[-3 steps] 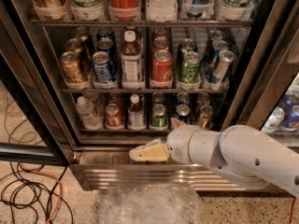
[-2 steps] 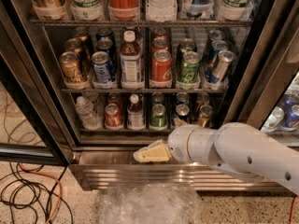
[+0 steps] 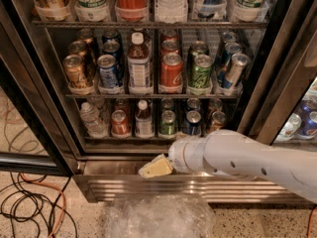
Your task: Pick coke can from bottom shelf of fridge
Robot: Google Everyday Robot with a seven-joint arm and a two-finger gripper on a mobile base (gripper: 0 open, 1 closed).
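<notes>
The fridge point(image 3: 277, 58) stands open in front of me. On its bottom shelf point(image 3: 124, 139) a small red coke can point(image 3: 120, 122) with a silver top stands second from the left, between a clear water bottle point(image 3: 90, 118) and a brown-labelled bottle point(image 3: 144, 119). My gripper point(image 3: 156, 167), cream-coloured on a white arm, is below the shelf's front rail, in front of the steel base panel point(image 3: 148, 190). It is lower than the coke can and to its right, not touching it.
Green point(image 3: 168, 123), blue point(image 3: 192, 123) and brown point(image 3: 217, 120) cans fill the bottom shelf's right side. The middle shelf holds more cans, one red point(image 3: 171, 72). A crumpled clear plastic sheet point(image 3: 153, 217) lies on the floor below. Cables point(image 3: 29, 207) lie at the left.
My gripper has shifted slightly down and to the left, staying in front of the base panel. The cans and bottles have not moved.
</notes>
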